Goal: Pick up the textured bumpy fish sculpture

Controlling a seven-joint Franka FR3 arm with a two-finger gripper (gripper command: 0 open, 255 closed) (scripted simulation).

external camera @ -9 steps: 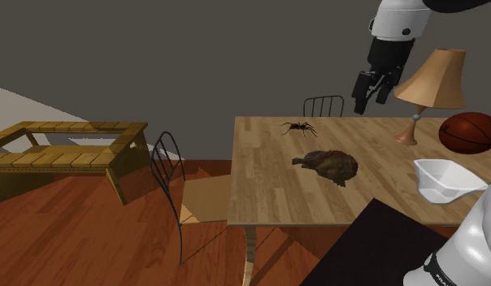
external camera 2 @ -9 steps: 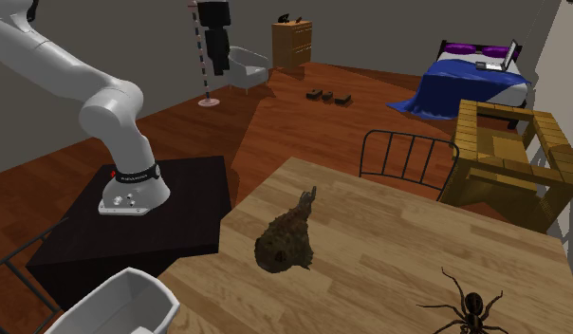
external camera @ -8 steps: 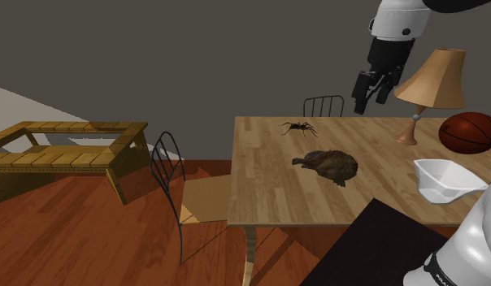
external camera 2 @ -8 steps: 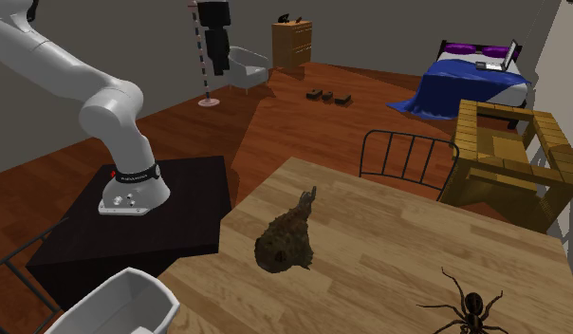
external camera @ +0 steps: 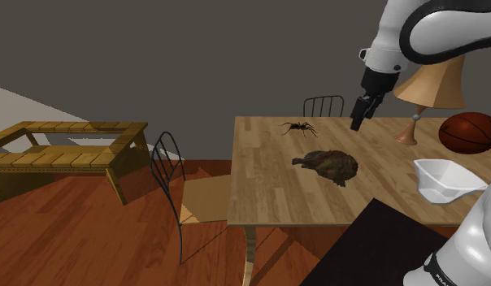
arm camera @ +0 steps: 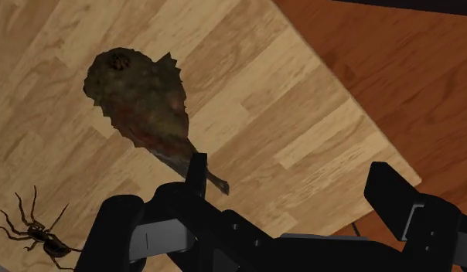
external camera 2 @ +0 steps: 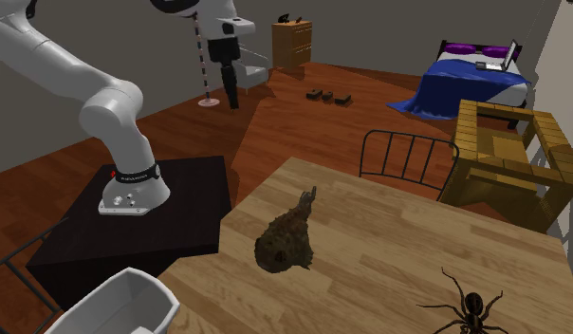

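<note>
My jaws: released; the gripper (external camera: 358, 116) has its two fingers standing apart with nothing between them.
Where I hang: high over the far side of the wooden table (external camera: 268, 191), well clear of its top.
Fish sculpture: the brown, bumpy fish sculpture (external camera: 328, 165) lies flat near the middle of the table, its thin tail pointing toward the table's long open edge.
Neighbours: a black spider (external camera: 298, 127) sits on the table toward its far edge, and a white dish (external camera: 441, 179) is at the table's end by my stand.
Step in hand: the approach; I judge the grasp has not begun.
Doing it well: centre over the thick, rounded body, not the tail, which looks too thin to hold. Set my fingers across the body's narrow width, then come straight down toward the table and close only once both pads flank it. The lumpy skin should grip well.
Risk: a slanted descent could nudge the fish along the table.
Changed since the earlier frame: my wrist has turned and dropped lower over the table; the fish and spider lie just where they were.
</note>
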